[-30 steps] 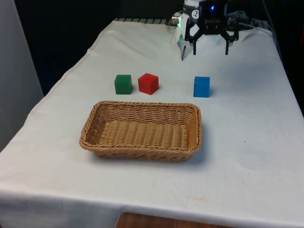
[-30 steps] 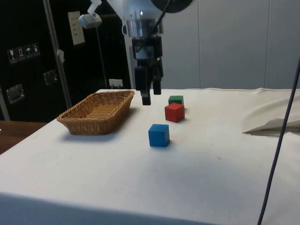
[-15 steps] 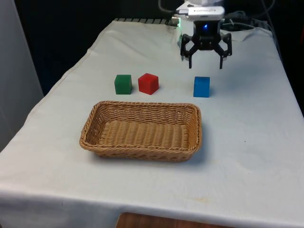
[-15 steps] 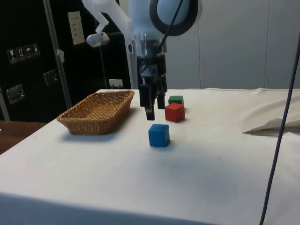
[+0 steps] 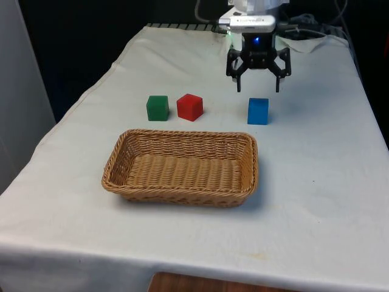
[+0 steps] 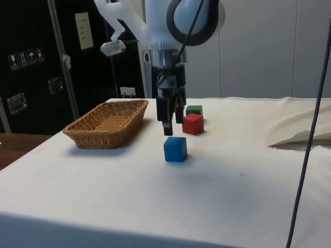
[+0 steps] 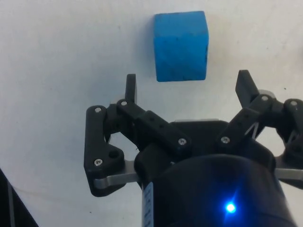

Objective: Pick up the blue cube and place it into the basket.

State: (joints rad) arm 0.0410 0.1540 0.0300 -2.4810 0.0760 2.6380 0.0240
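Jaws (image 5: 258, 90) spread wide above blue cube (image 5: 258, 111) — apart from it.

This is a robotics lab or test room. A table (image 5: 316, 201) draped in a white cloth (image 6: 217, 206) stands before black curtains (image 5: 79, 36), and a white robot arm (image 6: 178, 20) is mounted at its far edge. Dark cabinets (image 6: 31, 72) with small labels, bare pale wall panels (image 6: 258, 46) and loose cables (image 6: 310, 150) surround it.
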